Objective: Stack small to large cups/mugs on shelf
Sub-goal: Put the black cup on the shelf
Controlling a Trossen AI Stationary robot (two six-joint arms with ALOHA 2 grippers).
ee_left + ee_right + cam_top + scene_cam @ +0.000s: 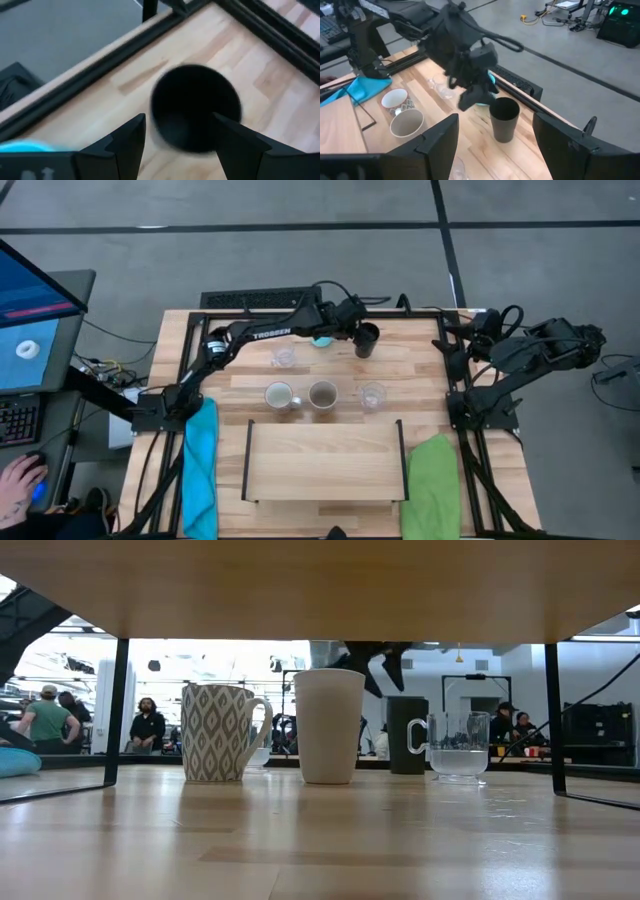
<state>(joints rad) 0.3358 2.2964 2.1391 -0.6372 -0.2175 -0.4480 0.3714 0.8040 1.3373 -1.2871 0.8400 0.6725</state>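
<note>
The black tumbler (366, 341) sits upright on the counter (420, 370) near the far edge, a bit right of centre. The left gripper (360, 332) is right over it; in the left wrist view its two dark fingers (127, 142) are spread wide on either side of the tumbler's open mouth (195, 107), so the jaws are open and not clamped on anything. From the right wrist view the tumbler (504, 119) is standing free, with the left gripper (477, 95) just above and beside its rim.

Just beside that gripper, towards the left arm, there's a bit of bright blue mug (322, 339) poking out, mostly hidden by the arm. One clear glass (284, 358) is to the left of that, still in the far half of the counter.

Closer in there's a row of three: the white patterned mug (279, 395) with its handle, the beige-tan mug (323, 395) just beside it, and the second clear glass (372, 396) a little further right. The low view shows all three upright.

The shelf (324, 462) is in front of that row at the near edge, a light-wood board with black rails. A blue cloth (200, 465) lies to its left and a green cloth (432, 485) to its right.

The right gripper (450, 345) hangs back over the counter's far right corner, jaws open and holding nothing.
</note>
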